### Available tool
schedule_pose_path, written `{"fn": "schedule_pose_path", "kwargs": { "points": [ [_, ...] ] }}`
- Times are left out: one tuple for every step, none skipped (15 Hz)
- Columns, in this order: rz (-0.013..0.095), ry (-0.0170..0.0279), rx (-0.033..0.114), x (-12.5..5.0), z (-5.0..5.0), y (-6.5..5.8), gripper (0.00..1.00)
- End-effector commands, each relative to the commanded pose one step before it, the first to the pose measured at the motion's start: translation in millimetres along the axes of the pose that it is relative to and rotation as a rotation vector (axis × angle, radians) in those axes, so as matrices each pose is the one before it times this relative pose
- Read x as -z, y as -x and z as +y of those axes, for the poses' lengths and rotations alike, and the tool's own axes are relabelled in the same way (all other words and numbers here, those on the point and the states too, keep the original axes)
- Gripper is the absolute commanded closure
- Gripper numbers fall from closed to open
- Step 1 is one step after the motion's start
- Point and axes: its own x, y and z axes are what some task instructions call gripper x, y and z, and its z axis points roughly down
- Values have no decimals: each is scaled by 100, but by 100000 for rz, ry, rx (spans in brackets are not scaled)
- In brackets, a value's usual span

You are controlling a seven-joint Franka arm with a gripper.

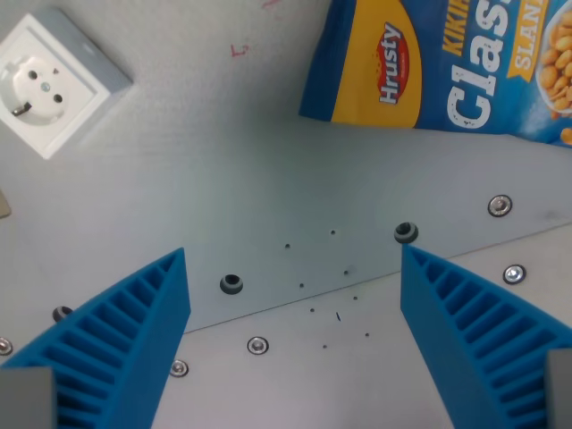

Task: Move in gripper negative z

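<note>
My pincer (295, 344), fingers spread wide and holding nothing, hangs over the bare desk (223, 179). Between the fingers lie only bolt holes and screws. The task names no object; the move is a straight retreat along my own axis, probably upward. Beyond, a socket (54, 80) sits at the wrist view's left and a snack bag (438, 63) at its right. Keep level, no sideways drift.

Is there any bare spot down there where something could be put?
Yes: the grey surface between the white socket and the blue snack bag, down to the open gripper. The top corners are taken.
</note>
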Motion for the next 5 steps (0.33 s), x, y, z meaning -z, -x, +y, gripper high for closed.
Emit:
{"fn": "schedule_pose_path", "kwargs": {
  "points": [
    [-769,184,-67,2150,196,655,0],
    [0,0,0,500,0,0,0],
    [0,0,0,500,0,0,0],
    [0,0,0,500,0,0,0],
    [0,0,0,500,0,0,0]
  ]
}}
